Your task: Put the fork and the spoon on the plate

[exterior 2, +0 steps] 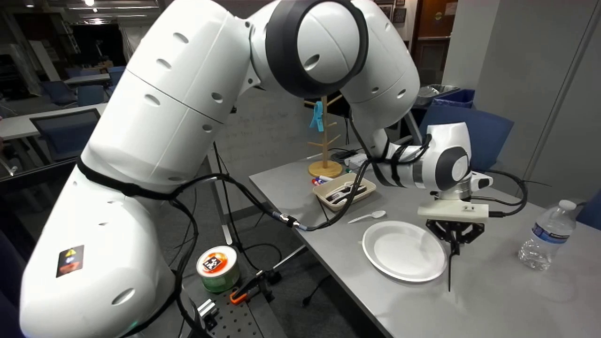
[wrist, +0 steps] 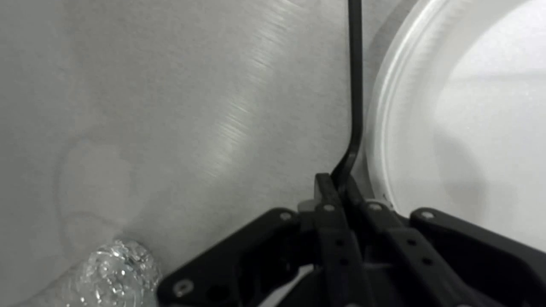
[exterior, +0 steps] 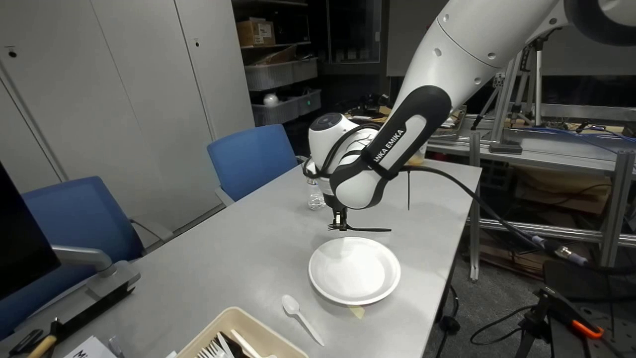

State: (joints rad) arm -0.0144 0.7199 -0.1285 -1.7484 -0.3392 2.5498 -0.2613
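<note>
My gripper (exterior: 339, 225) is shut on a black fork (exterior: 370, 229) near its tined end. The fork is held level above the table, beside the plate's far edge. The gripper (exterior 2: 454, 248) and fork (exterior 2: 449, 274) also show in an exterior view. In the wrist view the fork (wrist: 356, 76) runs up from between the fingertips (wrist: 338, 182), just left of the plate (wrist: 490, 140); its tines are hidden there. The round white plate lies bare on the table in both exterior views (exterior: 355, 271) (exterior 2: 404, 251). A white spoon (exterior: 291, 305) (exterior 2: 378, 214) lies on the table beside it.
A beige tray (exterior: 271, 332) (exterior 2: 364, 193) with cutlery stands near the spoon. A clear water bottle (exterior: 315, 196) (exterior 2: 547, 234) stands close to the gripper; it also shows in the wrist view (wrist: 119, 273). A wooden rack (exterior 2: 325, 141) stands past the tray. A monitor (exterior: 22, 243) edges the table.
</note>
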